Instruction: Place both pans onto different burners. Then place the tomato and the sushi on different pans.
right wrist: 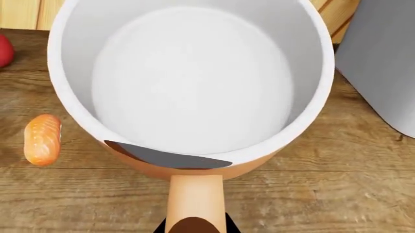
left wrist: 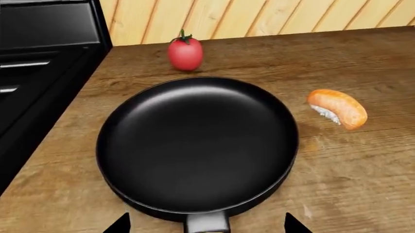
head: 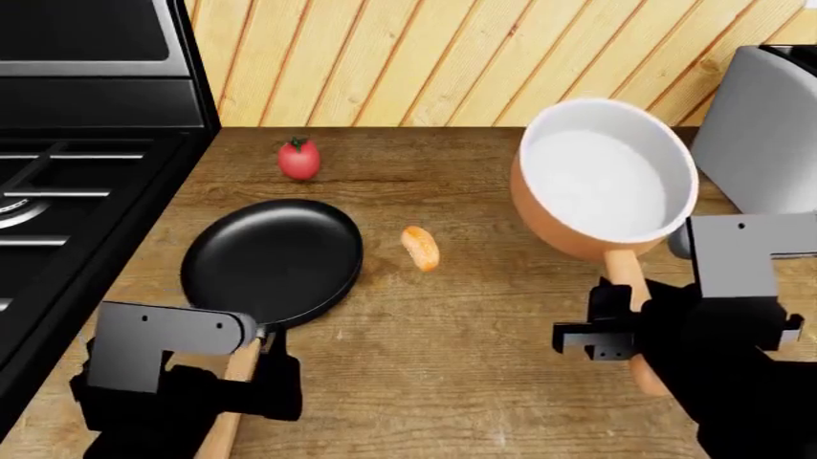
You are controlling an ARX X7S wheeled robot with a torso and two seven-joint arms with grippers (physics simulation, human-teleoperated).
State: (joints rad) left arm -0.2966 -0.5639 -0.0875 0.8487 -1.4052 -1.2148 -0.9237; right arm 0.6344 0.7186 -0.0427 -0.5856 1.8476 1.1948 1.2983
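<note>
Right gripper [head: 629,330] closed around the handle of the orange-tan saucepan [head: 603,182], pan carried tilted with its white inside turned toward the head camera, apparently clear of the counter. Left gripper [head: 240,368] down at the wooden handle of the black frying pan [head: 272,260]; fingertips [left wrist: 118,224] seen either side of the handle stub in the left wrist view, parted, grip not yet made as far as can be told, pan flat on the wood. Likely trouble: a long, heavy pan held only by its handle end, liable to rotate in the jaws or sag on the way across; a swing to the stove passing over the sushi [head: 419,248], just beside the frying pan's rim, and the tomato [head: 298,159], near the wall beyond it, either one easily knocked or rolled off. Also a risk of both arms crossing if moved together, and of both pans landing on one burner. Burner [head: 11,212] only partly in view under the grate bars. Beyond that: wooden counter [head: 485,402], black stove [head: 90,115] to the robot's left, pale plank wall [head: 447,57] behind, grey appliance [head: 766,134] close by the saucepan.
</note>
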